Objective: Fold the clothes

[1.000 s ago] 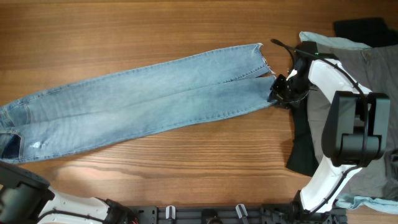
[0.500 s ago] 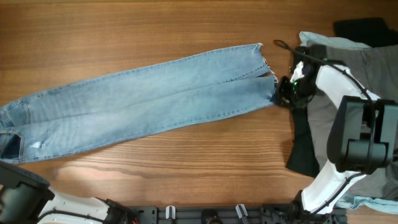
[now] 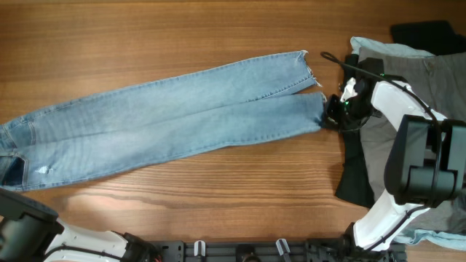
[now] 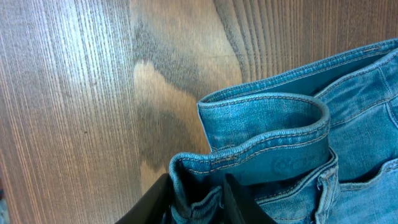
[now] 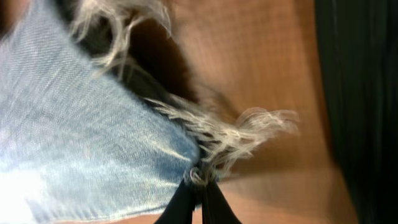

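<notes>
Light-blue jeans [image 3: 167, 120] lie flat and full length across the tabletop [image 3: 145, 29], both legs together. The long axis runs from the waist at the left edge, lower, up to the hems at centre-right.

Hem end: the right pincer [image 3: 329, 113] sits at the lower leg's frayed hem [image 5: 236, 127]. The wrist view shows its tips pinched tight on the corner of that hem, threads spilling out around them. The denim runs away leftward from this pincer.

Waist end: the left pincer [image 4: 198, 202] has a fold of the waistband [image 4: 267, 124] between its fingers, a narrow hold, cloth bunched in the gap. So each arm has its own end, and neither is near the middle.

My read is that the coming move turns on that long axis, bringing the lower leg over onto the upper.

Just right of the hems sit the grey-khaki trousers [image 3: 429, 80] and a black garment [image 3: 426, 33], both partly under the right arm and cut off by the frame edge.

Hard to make out:
- The left pincer itself does not show from overhead.
- The right wrist view is blurred.
- Whether the upper leg's hem is also caught, I cannot tell.
</notes>
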